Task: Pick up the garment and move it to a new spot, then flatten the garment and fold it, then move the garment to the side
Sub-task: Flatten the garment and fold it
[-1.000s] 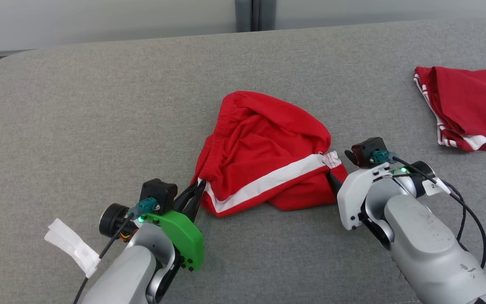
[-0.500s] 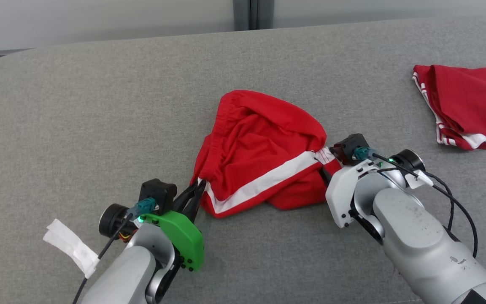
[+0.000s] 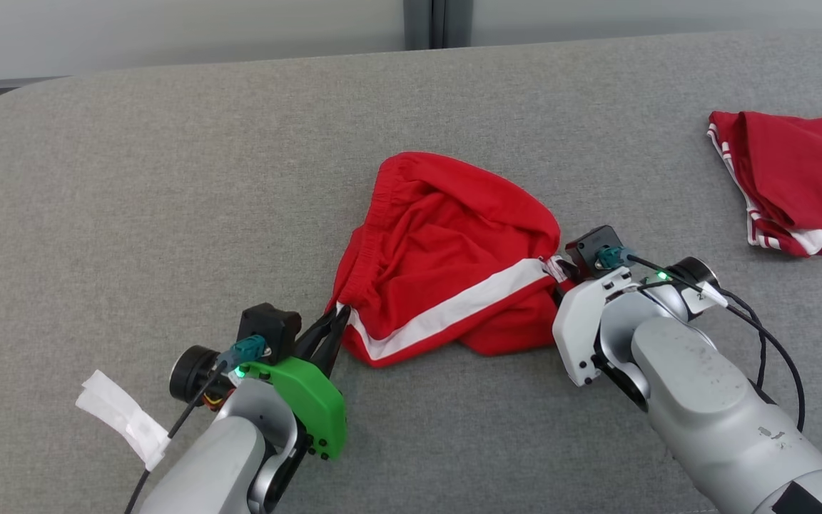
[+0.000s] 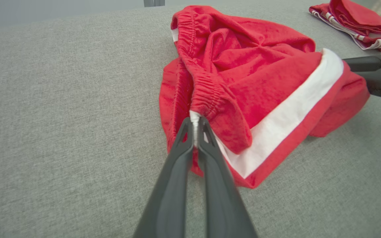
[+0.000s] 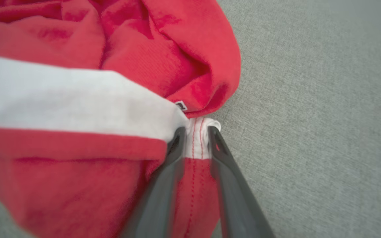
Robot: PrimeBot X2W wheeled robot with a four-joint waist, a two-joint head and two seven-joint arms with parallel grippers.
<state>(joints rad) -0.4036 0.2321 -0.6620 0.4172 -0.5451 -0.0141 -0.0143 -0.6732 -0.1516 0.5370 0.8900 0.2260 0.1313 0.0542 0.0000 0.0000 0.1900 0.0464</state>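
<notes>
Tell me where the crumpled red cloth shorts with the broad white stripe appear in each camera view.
Head view: the crumpled red cloth shorts lie at the centre of the grey fabric surface.
Left wrist view: the shorts take the upper middle and right; the left gripper is shut on their edge.
Right wrist view: the shorts cover the left and top.
Shared landmark: the white stripe.

Lab-like room, grey fabric table [image 3: 168,178]

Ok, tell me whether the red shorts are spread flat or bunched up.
Bunched up: the red shorts lie crumpled in a heap, waistband curled, fabric deeply creased.
</notes>
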